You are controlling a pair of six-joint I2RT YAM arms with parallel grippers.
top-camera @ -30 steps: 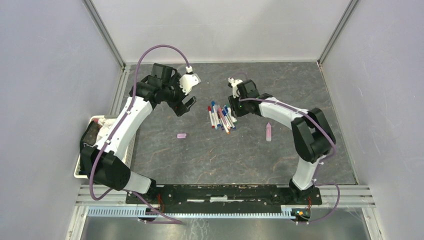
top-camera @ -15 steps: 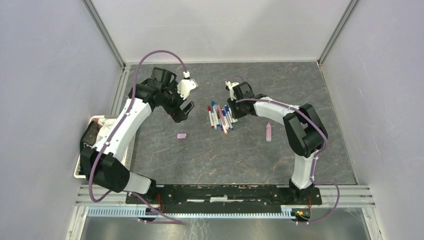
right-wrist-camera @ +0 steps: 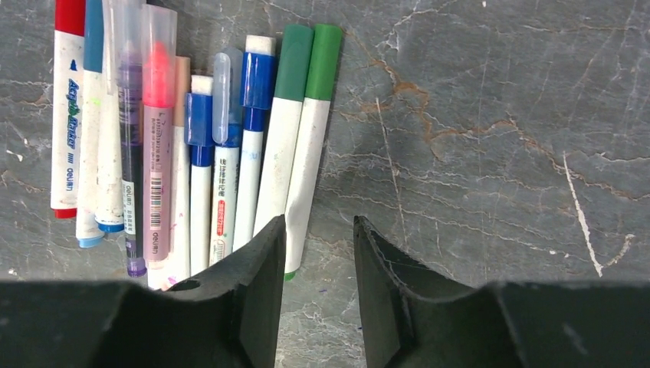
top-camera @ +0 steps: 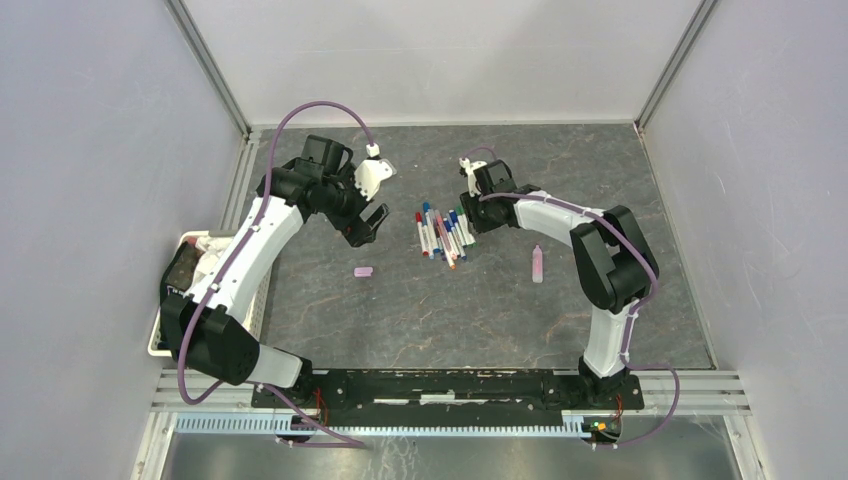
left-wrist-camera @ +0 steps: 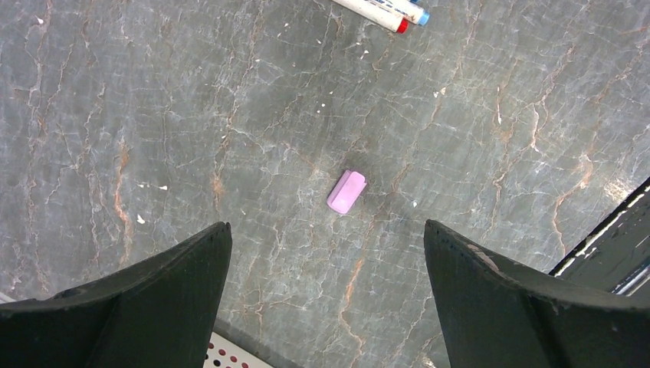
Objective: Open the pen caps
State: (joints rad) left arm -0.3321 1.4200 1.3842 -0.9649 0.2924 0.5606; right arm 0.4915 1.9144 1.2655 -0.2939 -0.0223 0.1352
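Note:
Several pens point(top-camera: 440, 232) lie side by side in a bundle at mid table, white barrels with red, blue, pink and green caps still on. In the right wrist view the bundle point(right-wrist-camera: 192, 138) fills the upper left. My right gripper point(right-wrist-camera: 318, 222) is narrowly open and empty at the bundle's right edge, and the tail of the outer green-capped pen point(right-wrist-camera: 310, 146) lies just inside the gap by the left finger point(right-wrist-camera: 264, 261). My left gripper point(left-wrist-camera: 327, 225) is wide open and empty above a loose pink pen cap, which also shows in the top view point(top-camera: 363, 271). A thicker pink pen point(top-camera: 538, 263) lies apart, to the right.
A white perforated basket point(top-camera: 165, 322) holding some items stands at the table's left edge beside my left arm. Grey walls enclose the table on three sides. A black rail point(top-camera: 450, 385) runs along the near edge by the arm bases.
My left gripper has moved slightly towards the pink pen cap. My right gripper has shifted closer to the right edge of the pen bundle. The pens have not moved.

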